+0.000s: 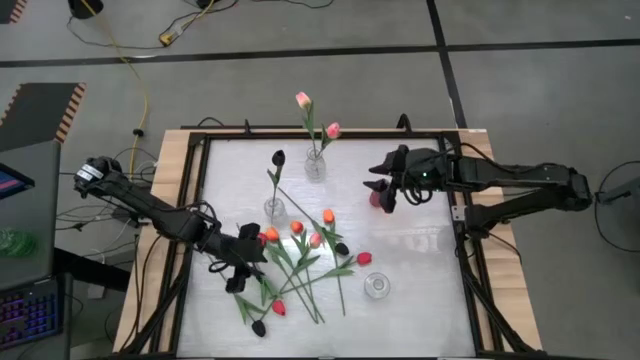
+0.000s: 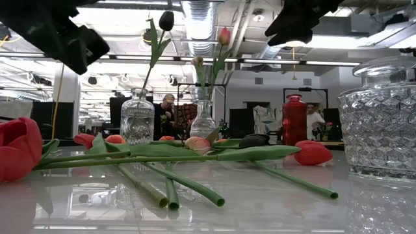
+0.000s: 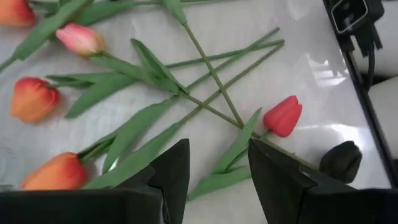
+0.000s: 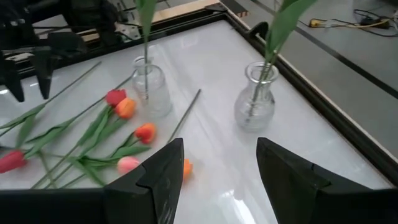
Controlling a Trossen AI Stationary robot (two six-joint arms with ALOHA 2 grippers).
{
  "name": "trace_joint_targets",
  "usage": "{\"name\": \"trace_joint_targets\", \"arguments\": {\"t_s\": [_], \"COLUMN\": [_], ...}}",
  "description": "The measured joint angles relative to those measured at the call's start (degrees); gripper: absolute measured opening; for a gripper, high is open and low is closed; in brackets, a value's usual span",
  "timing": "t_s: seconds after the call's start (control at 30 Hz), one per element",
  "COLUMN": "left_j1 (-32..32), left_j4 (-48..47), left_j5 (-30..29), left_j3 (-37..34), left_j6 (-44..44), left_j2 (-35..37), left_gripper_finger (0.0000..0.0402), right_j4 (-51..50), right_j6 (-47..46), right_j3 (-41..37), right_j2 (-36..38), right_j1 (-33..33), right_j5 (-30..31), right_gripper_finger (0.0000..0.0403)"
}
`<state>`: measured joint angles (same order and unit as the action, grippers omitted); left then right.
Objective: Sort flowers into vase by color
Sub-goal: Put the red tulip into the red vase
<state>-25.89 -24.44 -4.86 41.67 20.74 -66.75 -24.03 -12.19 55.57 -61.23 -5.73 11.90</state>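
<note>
Several tulips lie in a loose heap (image 1: 300, 262) on the white table, their stems crossing: orange (image 1: 270, 234), pink (image 1: 315, 240), red (image 1: 364, 258) and black (image 1: 342, 248) heads. Two pink tulips stand in a clear vase (image 1: 315, 165). One black tulip stands in a second clear vase (image 1: 275, 208). My left gripper (image 1: 245, 272) hangs open above the heap's left side; in its wrist view (image 3: 217, 180) a green leaf (image 3: 233, 152) lies between the fingers, below them. My right gripper (image 1: 384, 186) (image 4: 221, 168) is open in the air near a red vase (image 1: 375, 199), pointing at the vases.
An empty clear vase (image 1: 376, 285) stands near the heap's right side and looms large in the low view (image 2: 380, 123). The red vase (image 2: 294, 120) stands far back. A black frame (image 1: 465, 230) borders the table. People show in the room behind.
</note>
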Motion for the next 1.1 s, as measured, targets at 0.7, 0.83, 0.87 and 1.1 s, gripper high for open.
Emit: {"name": "trace_joint_targets", "arguments": {"t_s": [0.7, 0.83, 0.87, 1.1], "left_j1": [-4.4, -4.4, -4.4, -4.4], "left_j4": [5.0, 5.9, 6.1, 6.0], "left_j5": [-1.5, -0.9, -0.4, 0.0], "left_j3": [0.0, 0.2, 0.2, 0.2], "left_j6": [-9.2, -10.0, -10.0, -6.5], "left_j2": [-20.6, -23.6, -24.1, -23.6], "left_gripper_finger": [0.0151, 0.0151, 0.0151, 0.0147], "right_j4": [0.0, 0.0, 0.0, 0.0], "right_j6": [0.0, 0.0, 0.0, 0.1], "right_j3": [0.0, 0.0, 0.0, 0.0], "right_j2": [0.0, 0.0, 0.0, 0.0], "right_j1": [6.9, 7.2, 7.2, 7.2], "right_j5": [0.0, 0.0, 0.0, 0.0], "right_gripper_finger": [0.0228, 0.0228, 0.0228, 0.0228]}}
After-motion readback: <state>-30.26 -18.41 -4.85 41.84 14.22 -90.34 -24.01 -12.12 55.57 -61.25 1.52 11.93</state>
